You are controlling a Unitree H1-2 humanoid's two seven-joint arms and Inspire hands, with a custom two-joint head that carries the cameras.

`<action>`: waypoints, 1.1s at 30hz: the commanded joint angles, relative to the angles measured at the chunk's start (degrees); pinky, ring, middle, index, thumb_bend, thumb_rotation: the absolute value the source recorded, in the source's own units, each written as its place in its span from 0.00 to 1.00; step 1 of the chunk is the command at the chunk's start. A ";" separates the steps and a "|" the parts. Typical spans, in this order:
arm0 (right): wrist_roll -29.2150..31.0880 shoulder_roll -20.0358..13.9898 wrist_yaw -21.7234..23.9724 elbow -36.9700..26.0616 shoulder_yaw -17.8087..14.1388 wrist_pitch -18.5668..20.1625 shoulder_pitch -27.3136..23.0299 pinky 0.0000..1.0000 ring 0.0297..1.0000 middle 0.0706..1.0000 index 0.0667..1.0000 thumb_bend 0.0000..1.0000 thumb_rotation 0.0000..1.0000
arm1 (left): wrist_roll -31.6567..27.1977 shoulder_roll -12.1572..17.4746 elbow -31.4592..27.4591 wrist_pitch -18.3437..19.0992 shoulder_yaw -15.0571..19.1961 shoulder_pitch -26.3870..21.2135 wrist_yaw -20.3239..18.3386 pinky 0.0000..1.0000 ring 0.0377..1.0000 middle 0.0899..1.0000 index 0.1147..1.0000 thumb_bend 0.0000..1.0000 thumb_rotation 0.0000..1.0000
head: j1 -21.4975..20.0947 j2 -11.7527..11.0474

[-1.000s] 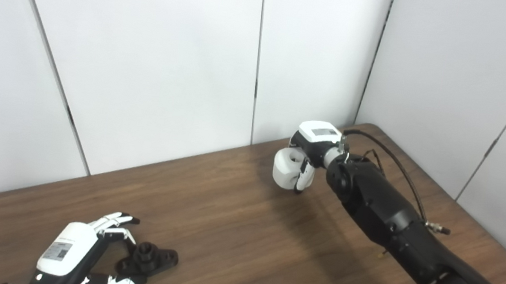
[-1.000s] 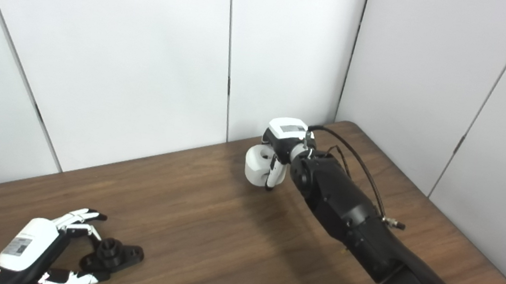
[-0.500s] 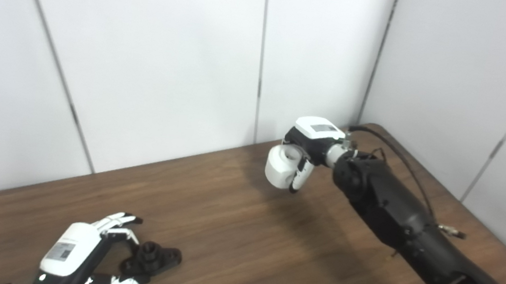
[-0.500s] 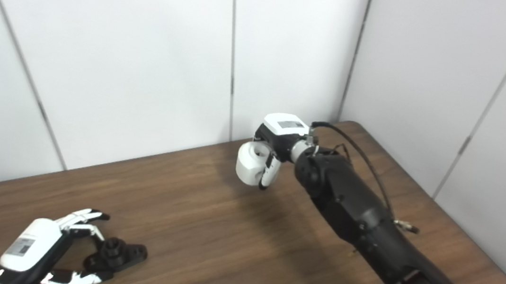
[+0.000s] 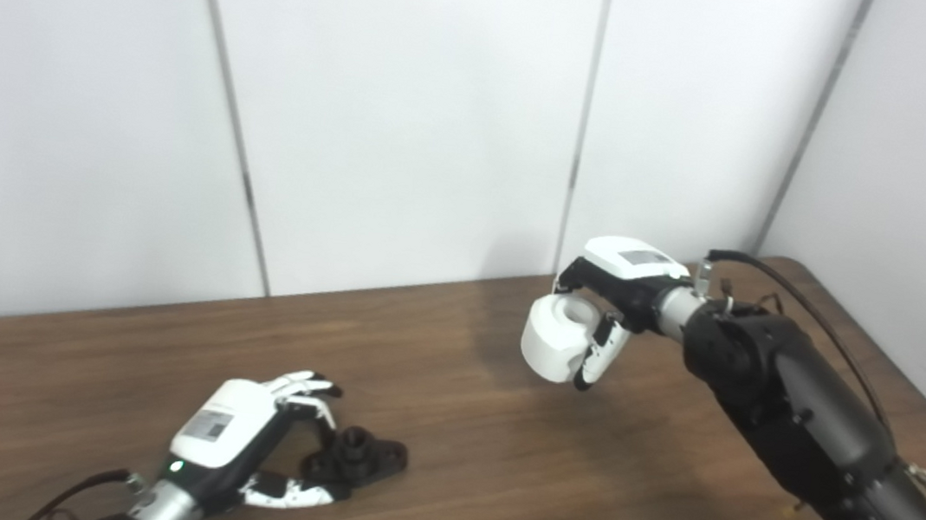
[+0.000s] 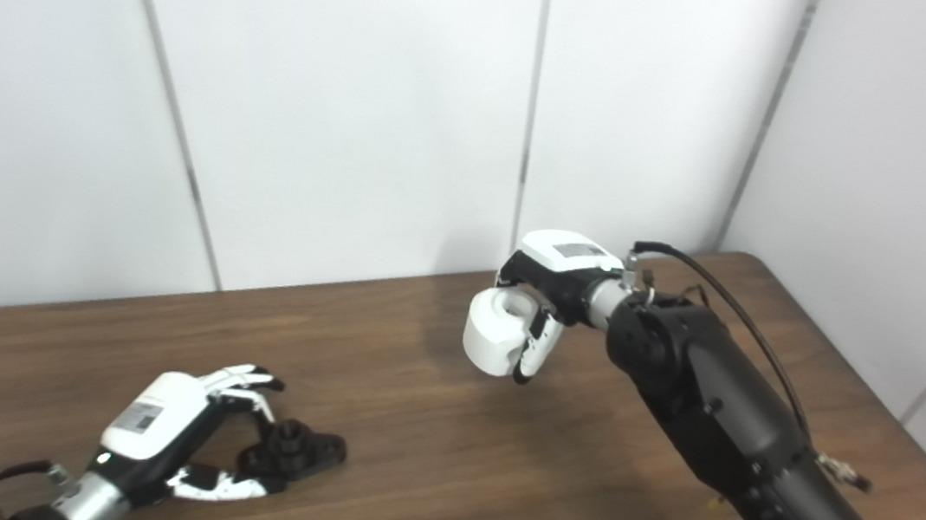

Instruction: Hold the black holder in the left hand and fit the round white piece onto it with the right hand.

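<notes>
The black holder lies on the brown table at the front left. My left hand rests beside it with fingers spread on the far side and the thumb on the near side; the fingers and thumb are closed on it. My right hand is shut on the round white piece, a short cylinder with a hollow top, and holds it in the air above the table's far middle. Both also show in the right eye view: the holder and the white piece.
White wall panels stand close behind the table and along its right side. The table's right edge runs next to my right arm. A black cable loops off that arm.
The camera has turned, so the whole picture has shifted right. My right hand has carried the white piece a little to the left, toward the table's middle. My left hand and the holder have stayed put.
</notes>
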 commanded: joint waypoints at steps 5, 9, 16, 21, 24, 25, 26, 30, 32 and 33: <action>1.14 1.61 0.25 -4.28 -0.38 -2.95 -4.61 0.75 0.78 0.70 0.44 0.52 0.14 | 2.75 -0.67 1.67 6.10 -2.84 3.73 -10.04 0.70 0.87 0.80 0.41 0.52 0.07 | 2.18 0.43; 1.81 3.84 0.10 -4.22 0.23 -4.54 -5.39 0.72 0.77 0.69 0.44 0.52 0.14 | 2.71 -1.25 1.49 6.78 -2.96 3.41 -10.61 0.71 0.88 0.81 0.41 0.52 0.07 | 3.48 0.67; 0.60 7.32 1.16 -4.36 2.57 -5.35 -7.75 0.71 0.79 0.71 0.44 0.53 0.14 | 2.85 -2.00 0.52 7.89 -3.12 3.16 -11.11 0.71 0.87 0.80 0.41 0.52 0.08 | 5.67 1.43; 1.22 9.00 2.22 -3.60 3.62 -6.45 -9.65 0.71 0.80 0.71 0.44 0.53 0.14 | 3.24 -2.95 0.19 9.61 -3.13 3.08 -11.24 0.72 0.87 0.80 0.41 0.52 0.08 | 7.49 2.10; 1.92 9.96 3.19 -3.80 3.95 -6.22 -10.45 0.72 0.80 0.71 0.44 0.53 0.14 | 3.50 -3.40 -0.36 11.00 -3.40 2.88 -12.48 0.72 0.88 0.81 0.41 0.52 0.08 | 8.62 2.37; 2.01 10.30 3.55 -3.88 4.05 -6.08 -10.67 0.72 0.80 0.70 0.44 0.53 0.14 | 3.56 -3.50 -0.54 11.21 -3.49 2.85 -12.63 0.73 0.88 0.81 0.41 0.52 0.08 | 8.80 2.39; 1.97 10.58 3.80 -3.87 4.25 -6.16 -10.89 0.72 0.80 0.70 0.44 0.53 0.14 | 3.60 -3.60 -0.60 11.21 -3.55 2.85 -12.39 0.72 0.88 0.81 0.41 0.52 0.08 | 9.00 2.47; 1.32 11.57 4.24 -3.77 5.15 -6.87 -11.65 0.72 0.79 0.70 0.44 0.53 0.14 | 4.22 -4.00 -0.68 11.90 -3.75 2.73 -12.33 0.70 0.87 0.80 0.41 0.52 0.08 | 9.93 2.76; 1.41 12.15 4.48 -3.51 5.62 -7.31 -12.04 0.72 0.79 0.70 0.44 0.53 0.14 | 4.43 -4.09 -0.62 11.73 -3.79 2.67 -12.06 0.70 0.86 0.80 0.41 0.52 0.07 | 10.09 2.88; 1.48 12.37 4.46 -3.29 5.83 -7.80 -12.20 0.72 0.79 0.70 0.44 0.52 0.14 | 4.51 -4.12 -0.58 11.65 -3.83 2.61 -11.99 0.70 0.86 0.80 0.41 0.52 0.07 | 10.24 2.95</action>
